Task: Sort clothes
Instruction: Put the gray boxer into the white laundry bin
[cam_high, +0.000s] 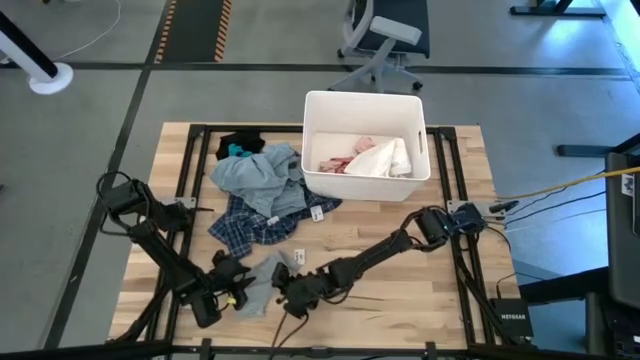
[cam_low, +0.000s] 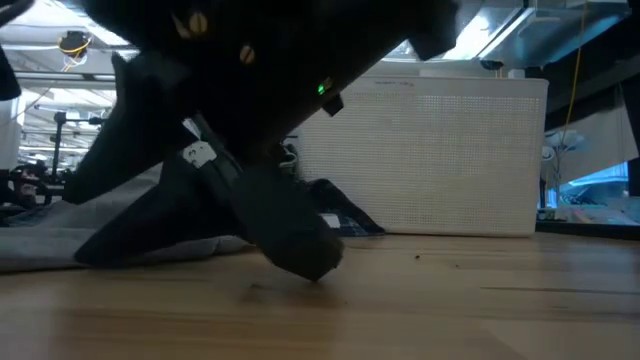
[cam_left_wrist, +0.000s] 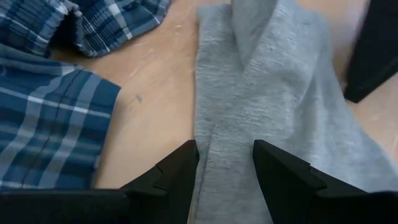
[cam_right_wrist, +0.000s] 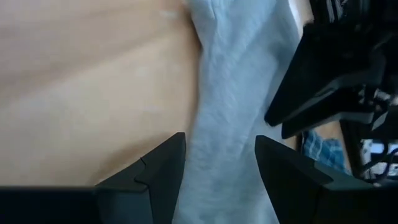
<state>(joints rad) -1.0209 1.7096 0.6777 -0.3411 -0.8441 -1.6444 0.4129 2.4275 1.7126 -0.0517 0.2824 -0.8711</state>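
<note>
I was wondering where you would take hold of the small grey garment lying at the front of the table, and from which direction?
I would grip the grey garment at one narrow end, coming straight down from above. It lies flat and stretched out on the table, so a raised fold at the end suits best. The left pincer and right pincer each straddle it, open.

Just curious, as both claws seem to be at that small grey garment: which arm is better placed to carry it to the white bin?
Probably the right. Both the left claw and right claw straddle the grey garment, open, but the right arm's base sits nearer the white bin.
</note>
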